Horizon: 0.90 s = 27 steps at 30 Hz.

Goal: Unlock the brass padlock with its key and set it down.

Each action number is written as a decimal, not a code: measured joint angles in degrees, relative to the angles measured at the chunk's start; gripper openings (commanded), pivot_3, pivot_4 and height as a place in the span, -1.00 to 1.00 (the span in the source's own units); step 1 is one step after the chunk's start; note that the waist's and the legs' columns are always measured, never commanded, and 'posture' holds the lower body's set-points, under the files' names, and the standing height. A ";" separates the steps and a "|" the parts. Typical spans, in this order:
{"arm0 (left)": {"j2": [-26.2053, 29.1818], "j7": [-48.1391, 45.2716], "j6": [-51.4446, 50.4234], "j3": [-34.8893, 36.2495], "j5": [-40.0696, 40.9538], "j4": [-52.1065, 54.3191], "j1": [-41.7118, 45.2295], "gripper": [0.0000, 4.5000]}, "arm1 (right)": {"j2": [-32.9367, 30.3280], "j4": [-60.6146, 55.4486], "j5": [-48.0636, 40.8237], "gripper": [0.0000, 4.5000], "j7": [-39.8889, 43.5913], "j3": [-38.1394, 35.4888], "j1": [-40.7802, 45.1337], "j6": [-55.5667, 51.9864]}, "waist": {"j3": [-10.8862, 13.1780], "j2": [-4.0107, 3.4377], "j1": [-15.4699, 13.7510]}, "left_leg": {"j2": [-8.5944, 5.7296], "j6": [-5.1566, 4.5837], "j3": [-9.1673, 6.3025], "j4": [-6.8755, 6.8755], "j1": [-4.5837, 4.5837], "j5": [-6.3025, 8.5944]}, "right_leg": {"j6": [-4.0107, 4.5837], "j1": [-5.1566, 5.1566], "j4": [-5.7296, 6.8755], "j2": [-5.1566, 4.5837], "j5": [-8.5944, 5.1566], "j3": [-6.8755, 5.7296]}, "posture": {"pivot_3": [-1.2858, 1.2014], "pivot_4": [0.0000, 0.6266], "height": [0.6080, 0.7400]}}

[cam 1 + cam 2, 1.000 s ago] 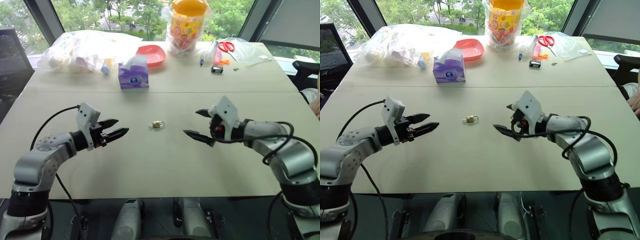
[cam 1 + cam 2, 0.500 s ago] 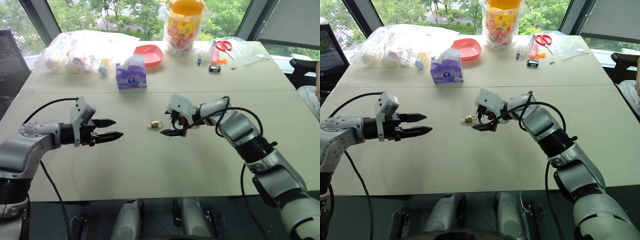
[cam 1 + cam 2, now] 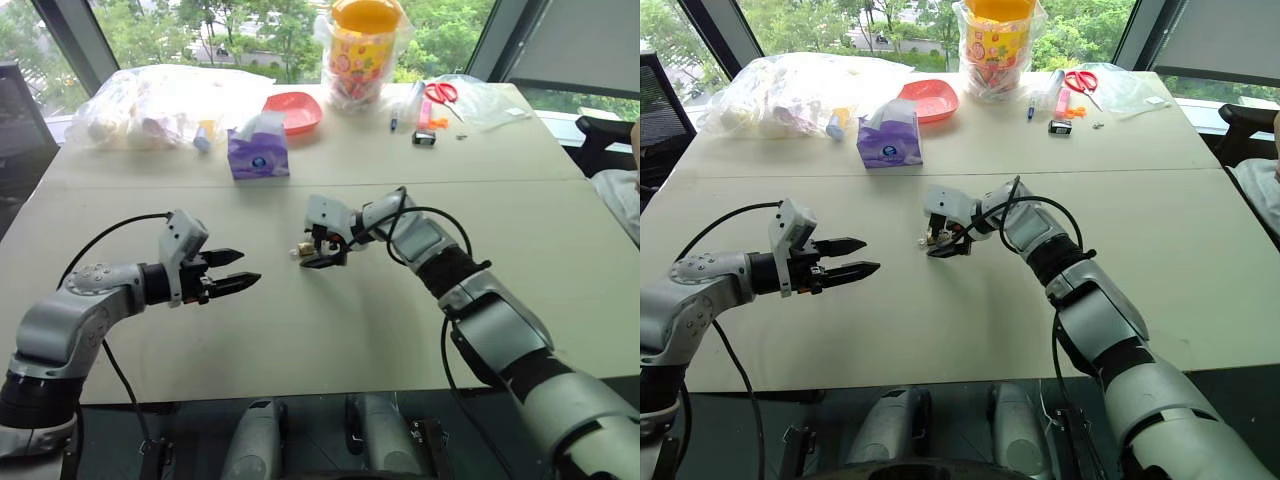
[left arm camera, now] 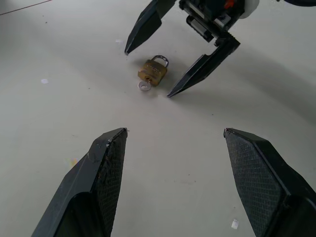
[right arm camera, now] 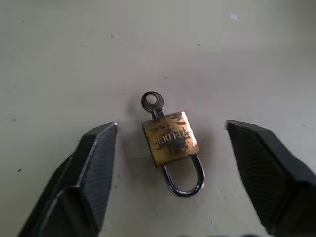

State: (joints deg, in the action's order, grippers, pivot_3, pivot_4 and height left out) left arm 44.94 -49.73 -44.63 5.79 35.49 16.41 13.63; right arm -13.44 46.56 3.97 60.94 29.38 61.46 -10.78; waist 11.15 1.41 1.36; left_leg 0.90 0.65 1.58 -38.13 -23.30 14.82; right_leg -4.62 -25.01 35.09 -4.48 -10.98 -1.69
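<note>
Barely started: brass padlock (image 5: 172, 138) lies flat on the table (image 3: 330, 320), key (image 5: 153, 103) in it, between my right claw's (image 4: 169, 70) spread fingers, ungripped; left claw (image 3: 232, 272) spread, idle nearby.

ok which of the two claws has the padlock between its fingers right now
The right claw: its open fingers straddle the brass padlock, which lies flat on the table with its key in. The left claw hangs apart, empty.
</note>
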 measured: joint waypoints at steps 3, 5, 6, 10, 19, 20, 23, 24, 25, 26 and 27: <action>0.05 0.21 0.07 0.01 -0.05 0.13 -0.06 0.45 | 0.60 2.71 0.32 -0.67 1.41 -0.67 0.51 1.33 | 0.00 -0.01 -0.03 | 0.02 0.09 -0.04 0.00 0.19 -0.06 | 0.04 0.15 0.07 0.02 -0.02 0.00 | 0.03 -0.52 1.00; 0.07 0.21 0.10 0.05 -0.04 0.09 -0.12 0.45 | 0.47 3.04 0.65 -0.69 1.92 -1.17 0.51 1.44 | 0.00 -0.02 -0.24 | 0.02 0.18 -0.07 -0.01 0.21 -0.11 | 0.06 0.19 0.08 0.02 -0.03 0.00 | 0.03 -0.52 1.00; 0.00 0.24 0.18 0.09 -0.03 -0.14 -0.07 0.45 | 0.29 2.59 1.02 -0.69 1.95 -1.36 0.30 1.64 | 0.00 -0.02 -0.36 | 0.01 0.20 -0.09 -0.01 0.21 -0.13 | 0.07 0.20 0.07 0.00 -0.03 0.01 | 0.03 -0.52 1.00; -2.79 1.34 0.39 1.10 0.43 -3.59 2.35 0.45 | -1.96 -2.89 2.68 -0.69 -0.66 -2.06 -3.19 5.98 | 0.00 -0.02 -0.81 | -0.04 0.22 -0.12 -0.04 0.11 -0.14 | 0.06 0.19 0.05 -0.06 -0.03 -0.01 | 0.03 -0.52 1.00; -9.30 -3.72 0.01 3.54 5.23 -17.91 16.08 0.45 | -10.44 -31.65 5.19 -0.69 -9.29 -8.63 -11.65 13.87 | 0.00 0.00 -0.19 | -0.06 0.23 -0.06 0.02 -0.03 -0.15 | -0.19 -0.01 0.06 -0.01 0.09 -0.01 | 0.03 -0.52 1.00; -9.67 -4.60 0.04 3.12 5.21 -19.59 17.14 0.45 | -10.65 -33.48 5.43 -0.69 -9.61 -8.80 -12.50 13.35 | 0.00 0.00 -0.26 | -0.06 0.23 -0.07 0.02 -0.03 -0.15 | -0.18 -0.01 0.09 0.00 0.08 -0.01 | 0.03 -0.52 1.00; -11.33 -7.24 0.42 1.52 4.52 -25.53 20.90 0.33 | -10.68 -37.67 6.10 -0.69 -10.33 -8.85 -14.73 11.08 | 0.00 0.00 -0.45 | -0.06 0.22 -0.07 -0.04 -0.06 -0.16 | -0.18 0.00 0.08 0.02 0.08 -0.01 | 0.03 -0.52 1.00; -11.70 -8.24 0.69 0.92 4.22 -27.12 22.12 0.20 | -10.74 -38.82 6.27 -0.69 -10.66 -8.98 -15.15 10.25 | 0.00 0.00 -0.46 | -0.06 0.22 -0.07 -0.07 -0.06 -0.16 | -0.17 0.01 0.08 0.01 0.08 0.00 | 0.03 -0.52 1.00; -11.77 -9.25 1.08 0.14 3.79 -28.24 23.15 0.08 | -10.68 -39.92 6.46 -0.69 -11.07 -9.05 -15.37 9.46 | 0.00 0.00 -0.49 | -0.06 0.22 -0.06 -0.08 -0.06 -0.16 | -0.16 0.01 0.06 0.01 0.07 0.00 | 0.03 -0.52 1.00; -11.96 -10.44 1.33 -0.61 3.54 -29.24 24.27 -0.11 | -10.70 -41.20 6.54 -0.69 -11.41 -9.21 -15.65 8.50 | 0.00 0.00 -0.51 | -0.07 0.22 -0.06 -0.08 -0.06 -0.16 | -0.13 0.02 0.06 0.00 0.05 0.01 | 0.03 -0.52 1.00; -12.39 -11.61 1.63 -1.30 2.86 -30.60 25.85 -0.28 | -10.63 -42.62 6.62 -0.69 -11.89 -9.37 -15.86 7.35 | 0.00 0.00 -0.58 | -0.07 0.22 -0.07 -0.08 -0.07 -0.16 | -0.11 0.02 0.06 0.00 0.04 0.00 | 0.03 -0.52 1.00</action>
State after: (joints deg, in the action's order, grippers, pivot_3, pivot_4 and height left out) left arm 32.56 -61.35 -43.00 4.49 38.34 -14.20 39.48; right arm -24.08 3.95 10.59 49.05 20.00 45.60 -3.44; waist 11.15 1.41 0.78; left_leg 0.83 0.87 1.51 -38.21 -23.37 14.66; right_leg -4.73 -24.99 35.15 -4.49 -10.94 -1.69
